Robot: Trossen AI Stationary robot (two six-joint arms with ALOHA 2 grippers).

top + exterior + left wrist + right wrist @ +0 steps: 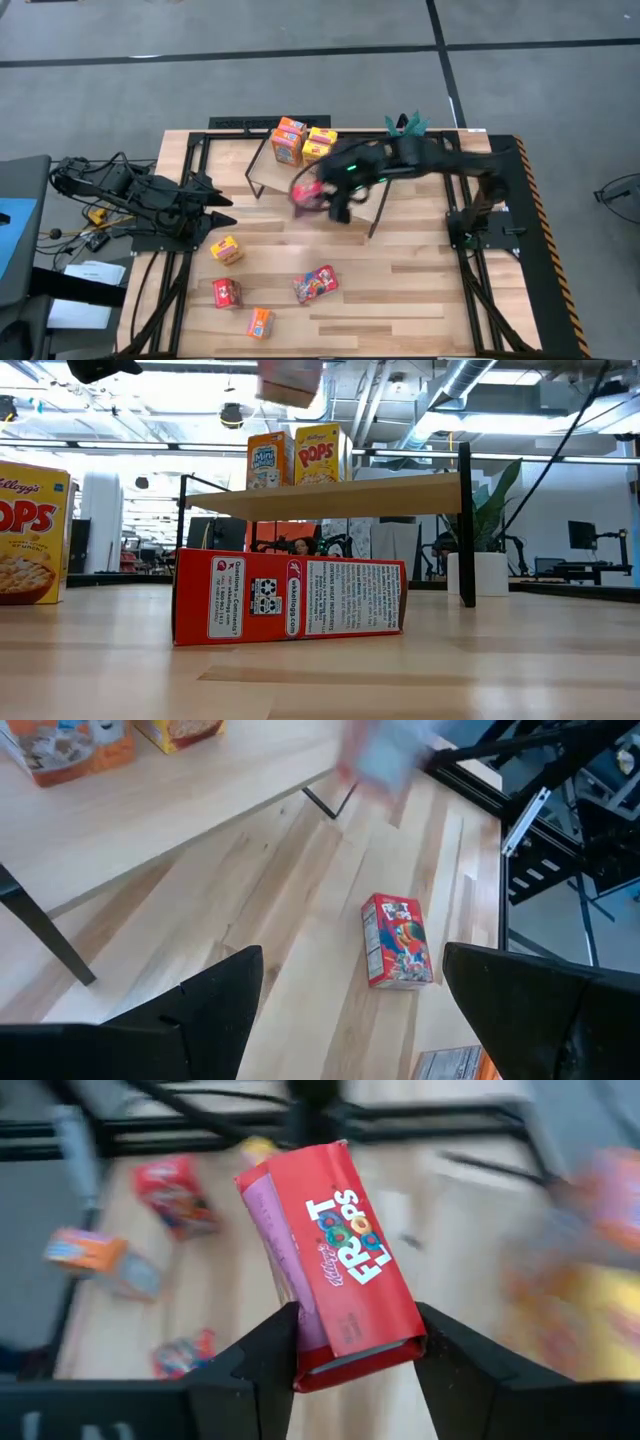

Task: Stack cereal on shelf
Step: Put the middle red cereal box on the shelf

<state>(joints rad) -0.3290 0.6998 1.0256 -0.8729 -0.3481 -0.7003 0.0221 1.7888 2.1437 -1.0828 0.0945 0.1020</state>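
My right gripper (355,1370) is shut on a red Froot Loops cereal box (335,1260), held in the air over the near part of the shelf (345,165); it also shows blurred at the top of the low view (290,380). The shelf, a light-wood board on black legs (340,495), carries an orange box (288,140) and a yellow box (320,143), both upright at its far left. My left gripper (350,1010) is open and empty at the table's left side (215,205). Several more boxes lie on the table. My right gripper pinches the red box between its two fingers at one short end (345,1355), one finger on each narrow long side. The rest of the box sticks out beyond the fingertips. The box is lifted clear of shelf and table.
On the near table lie a yellow box (226,250), a red box (227,292), an orange box (260,322) and a red Froot Loops box on its side (316,284), which also shows in the left wrist view (398,940). A green plant (407,124) stands behind the shelf.
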